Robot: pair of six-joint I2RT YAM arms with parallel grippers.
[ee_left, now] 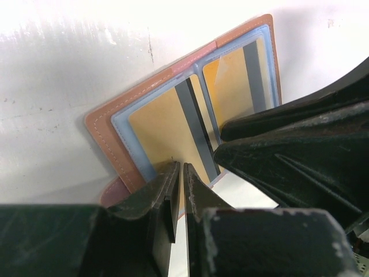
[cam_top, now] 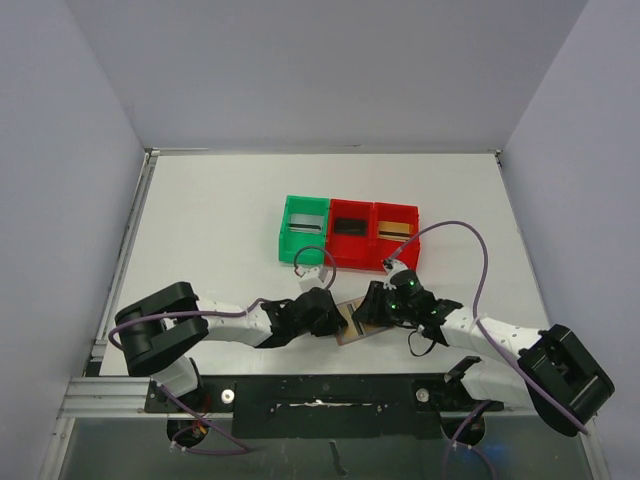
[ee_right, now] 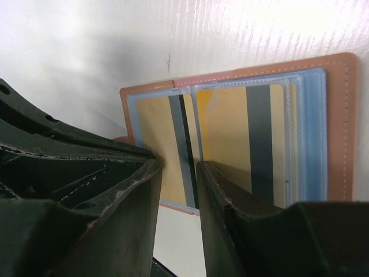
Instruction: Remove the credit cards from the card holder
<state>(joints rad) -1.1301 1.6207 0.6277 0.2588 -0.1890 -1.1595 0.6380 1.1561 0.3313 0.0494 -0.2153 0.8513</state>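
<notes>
Two robot grippers meet at one open tan card holder (ee_right: 339,127) lying on the white table (cam_top: 220,230), just in front of the arms.
The left gripper (ee_left: 181,167) is closed to a sliver over the face of the holder's left card. The right gripper (ee_right: 177,167) stands part-open and empty over the centre fold. Two gold credit cards (ee_left: 158,133) sit in the pockets, so emptying looks unfinished; next, the right jaws must nip a card edge. Beyond are one green bin (cam_top: 284,238) and two red bins (cam_top: 352,262), each apparently holding one card.
</notes>
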